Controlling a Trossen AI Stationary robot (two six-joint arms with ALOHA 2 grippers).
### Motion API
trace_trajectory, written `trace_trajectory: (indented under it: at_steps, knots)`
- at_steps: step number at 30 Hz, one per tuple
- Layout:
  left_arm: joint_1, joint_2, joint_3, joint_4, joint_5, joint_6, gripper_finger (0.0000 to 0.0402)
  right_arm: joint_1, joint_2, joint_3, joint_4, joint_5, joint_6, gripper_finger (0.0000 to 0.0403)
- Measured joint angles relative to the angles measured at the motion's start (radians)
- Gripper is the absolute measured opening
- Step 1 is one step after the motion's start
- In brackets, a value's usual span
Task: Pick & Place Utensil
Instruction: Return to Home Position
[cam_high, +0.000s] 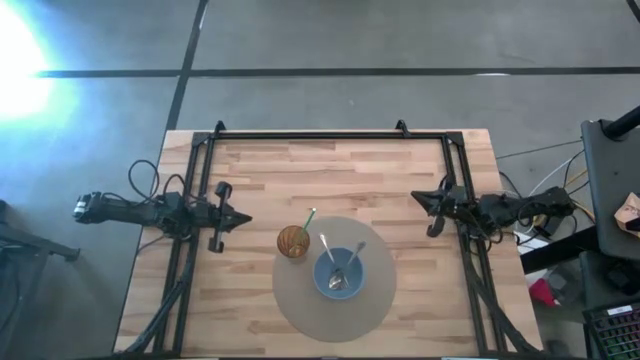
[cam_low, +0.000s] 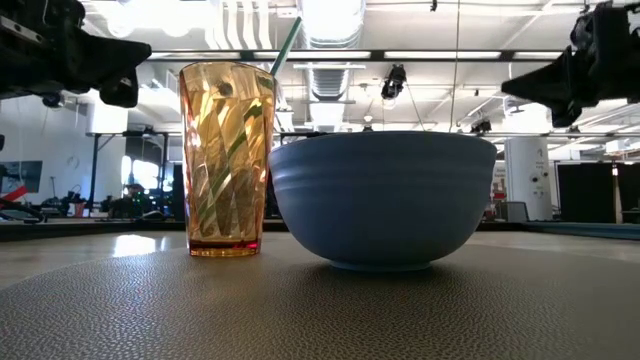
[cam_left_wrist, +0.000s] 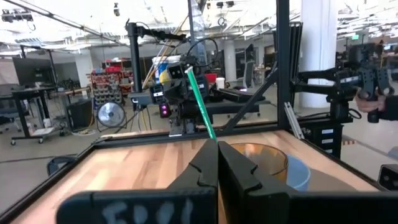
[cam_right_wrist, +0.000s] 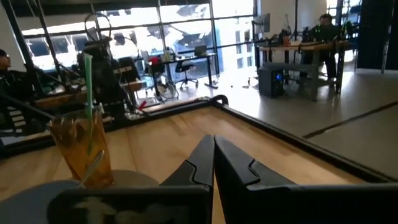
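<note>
A blue bowl (cam_high: 339, 272) stands on a round grey mat (cam_high: 300, 310) near the table's front middle. Two metal utensils (cam_high: 345, 266) lie crossed in it, their handles leaning on its far rim. An amber cup (cam_high: 293, 241) with a green straw (cam_high: 310, 218) stands on the mat's left far part. My left gripper (cam_high: 247, 217) hovers shut to the left of the cup, pointing level at it. My right gripper (cam_high: 414, 196) hovers shut to the right and beyond the bowl. Both hold nothing; their shut fingers show in the wrist views (cam_left_wrist: 217, 165) (cam_right_wrist: 214, 155).
A black frame (cam_high: 330, 134) runs along the table's far edge and down both sides by the arm bases. Bare wood lies between the mat and the far frame. In the low view the cup (cam_low: 222, 160) and the bowl (cam_low: 383, 200) stand close side by side.
</note>
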Motion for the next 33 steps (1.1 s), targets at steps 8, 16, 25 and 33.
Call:
trace_trajectory:
  at_steps: [8,16,25,33]
  knots:
    - [0.000,0.005,-0.002,-0.019,0.000,-0.063,0.0003,0.000,0.016,-0.023,0.008,-0.059,0.027,0.0008]
    - [0.000,0.006,-0.002,-0.061,0.001,-0.066,0.0003,0.000,0.014,-0.024,0.004,-0.354,-0.074,0.0008]
    - [0.001,0.006,-0.003,-0.085,0.177,0.005,0.0003,0.000,0.013,-0.024,-0.023,-0.516,-0.205,0.0008]
    - [0.002,0.006,-0.004,-0.111,0.169,0.011,0.0003,-0.002,0.015,-0.027,-0.018,-0.533,-0.207,0.0008]
